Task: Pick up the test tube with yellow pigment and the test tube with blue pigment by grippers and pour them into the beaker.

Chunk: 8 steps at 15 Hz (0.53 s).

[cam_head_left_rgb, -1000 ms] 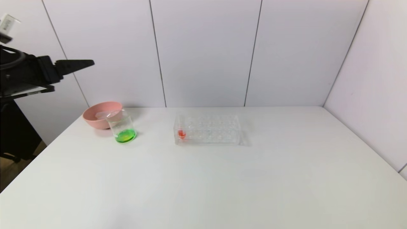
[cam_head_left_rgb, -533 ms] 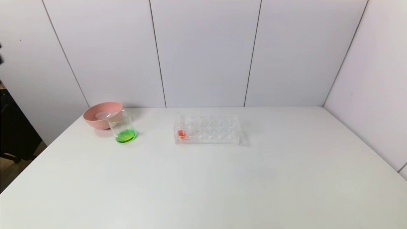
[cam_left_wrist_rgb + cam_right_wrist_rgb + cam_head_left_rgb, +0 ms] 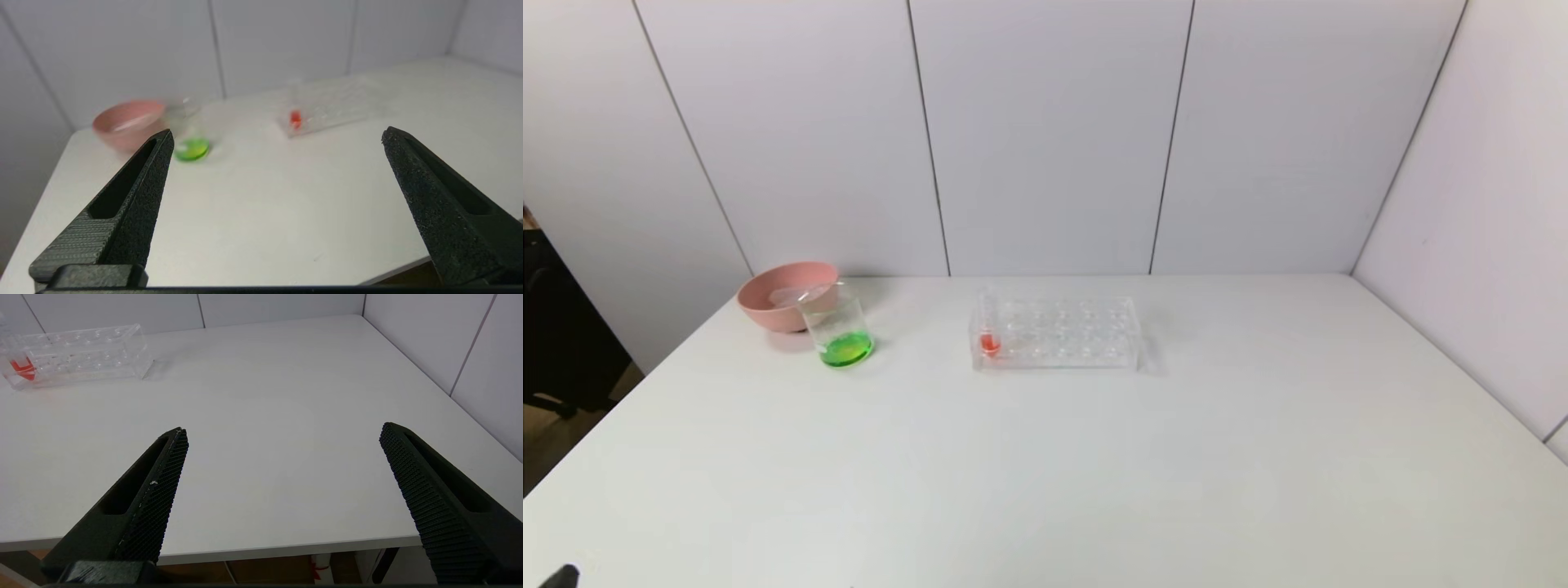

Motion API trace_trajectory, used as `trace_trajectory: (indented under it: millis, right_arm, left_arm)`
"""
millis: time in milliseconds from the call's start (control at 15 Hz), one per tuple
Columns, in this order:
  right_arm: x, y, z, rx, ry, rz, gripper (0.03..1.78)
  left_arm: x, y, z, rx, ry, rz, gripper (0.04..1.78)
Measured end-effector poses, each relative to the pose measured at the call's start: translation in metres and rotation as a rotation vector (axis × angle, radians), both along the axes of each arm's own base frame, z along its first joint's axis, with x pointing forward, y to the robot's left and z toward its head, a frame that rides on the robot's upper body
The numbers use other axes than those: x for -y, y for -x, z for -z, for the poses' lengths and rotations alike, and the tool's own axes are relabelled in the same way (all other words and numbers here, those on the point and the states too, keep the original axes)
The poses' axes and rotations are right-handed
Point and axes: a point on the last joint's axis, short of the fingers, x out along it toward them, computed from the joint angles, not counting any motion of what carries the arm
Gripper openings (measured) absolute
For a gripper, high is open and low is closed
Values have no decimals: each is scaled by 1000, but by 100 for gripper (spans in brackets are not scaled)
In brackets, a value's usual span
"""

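Beaker [image 3: 840, 332] with green liquid near the bench's far left corner, touching or just in front of the pink bowl [image 3: 783, 295]. Clear tube rack [image 3: 1055, 333] mid-bench toward the far edge, one red-liquid tube [image 3: 989, 336] at its left end. Left gripper [image 3: 278, 136] above the near left edge, fingers spread wide, holding nothing. Right gripper [image 3: 284, 435] above the near edge, likewise wide apart, empty. Yellow and blue tubes not discernible.

Head camera overlooks the table [image 3: 1045, 457]; both low wrist cameras share its rack [image 3: 1054, 333].
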Motion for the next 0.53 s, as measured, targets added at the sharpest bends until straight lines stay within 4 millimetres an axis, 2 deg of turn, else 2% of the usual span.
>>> trace_trajectory:
  millis: [133, 267, 400, 533]
  right_arm:
    - [0, 0, 0, 0, 1, 0, 171]
    - [0, 0, 0, 0, 0, 0, 171]
    - [0, 0, 0, 0, 0, 0, 171]
    - [0, 0, 0, 0, 0, 0, 171]
  left_arm:
    - [-3, 3, 41, -81, -17, -133, 177]
    - [-4, 5, 72, -120, -21, -183, 177]
    - [-4, 7, 92, -133, -19, -220, 177]
    - [-5, 9, 99, -112, -13, -228, 177]
